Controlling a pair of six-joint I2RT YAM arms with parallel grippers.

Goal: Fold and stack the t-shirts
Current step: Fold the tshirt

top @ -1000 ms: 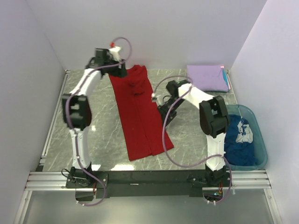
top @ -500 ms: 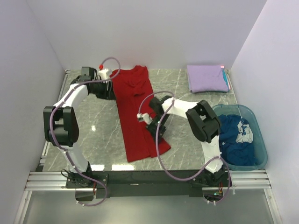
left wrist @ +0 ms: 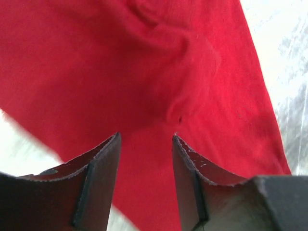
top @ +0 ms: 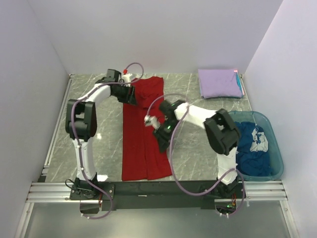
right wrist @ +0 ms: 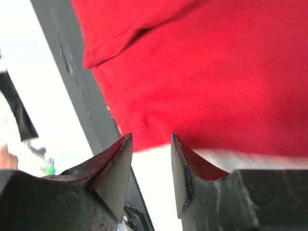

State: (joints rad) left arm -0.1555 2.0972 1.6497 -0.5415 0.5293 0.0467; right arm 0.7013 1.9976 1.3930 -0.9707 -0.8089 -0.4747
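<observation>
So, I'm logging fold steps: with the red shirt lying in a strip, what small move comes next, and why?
Probably lower the left gripper and pinch the far end of the red t-shirt. It lies as a long strip, not yet folded crosswise; that gripper and the right gripper are open, holding nothing.

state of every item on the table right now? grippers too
red t-shirt: folded into a long strip, lying flat
lavender t-shirt: folded, far right corner
dark blue t-shirt: crumpled, unfolded
teal tub: upright, holds the dark blue t-shirt
left gripper: open, over red t-shirt's far end
right gripper: open, at red t-shirt's right edge
</observation>
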